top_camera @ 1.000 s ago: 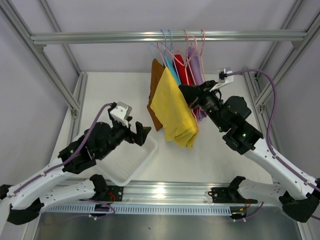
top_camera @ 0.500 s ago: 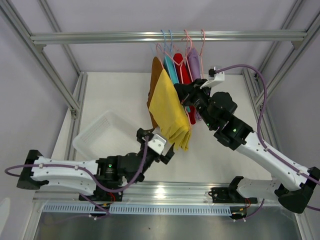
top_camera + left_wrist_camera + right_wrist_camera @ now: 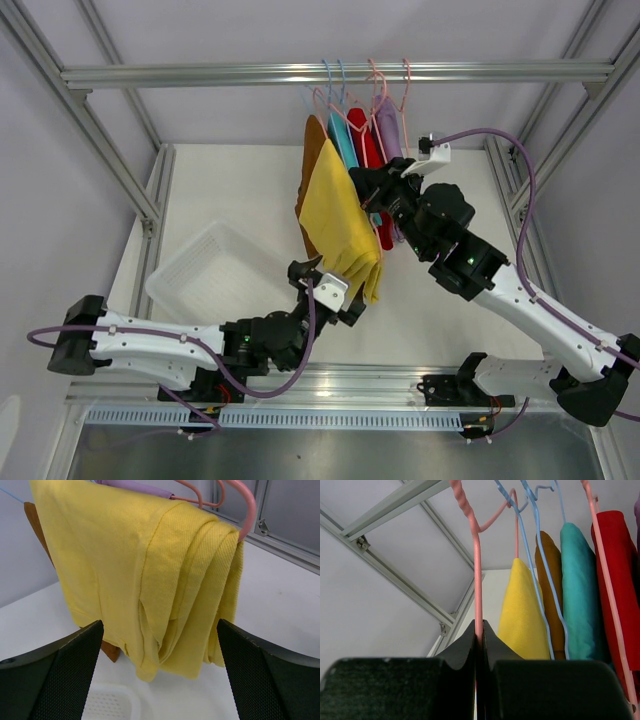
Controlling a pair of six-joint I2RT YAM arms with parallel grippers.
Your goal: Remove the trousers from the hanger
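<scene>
Five folded trousers hang on hangers from the top rail: yellow (image 3: pixel 340 220) in front, then brown (image 3: pixel 311 170), teal (image 3: pixel 343 140), red (image 3: pixel 362 140) and lilac (image 3: pixel 388 125). My right gripper (image 3: pixel 481 630) is shut on the pink hanger (image 3: pixel 477 565) that carries the yellow trousers (image 3: pixel 522 615); it sits beside them in the top view (image 3: pixel 368 185). My left gripper (image 3: pixel 345 298) is open just below the yellow trousers' lower edge. In the left wrist view the yellow trousers (image 3: pixel 150 575) hang between the spread fingers (image 3: pixel 60 675), not touching them.
A white plastic basket (image 3: pixel 215 275) lies on the table at the left, behind my left arm; its corner shows in the left wrist view (image 3: pixel 107 702). Aluminium frame posts (image 3: pixel 110 150) stand at both sides, with the hanging rail (image 3: pixel 200 75) across the back.
My left arm swung from over the basket to under the yellow trousers, then crept slightly closer. My right gripper shifted slightly left with the pink hanger, then held still.
</scene>
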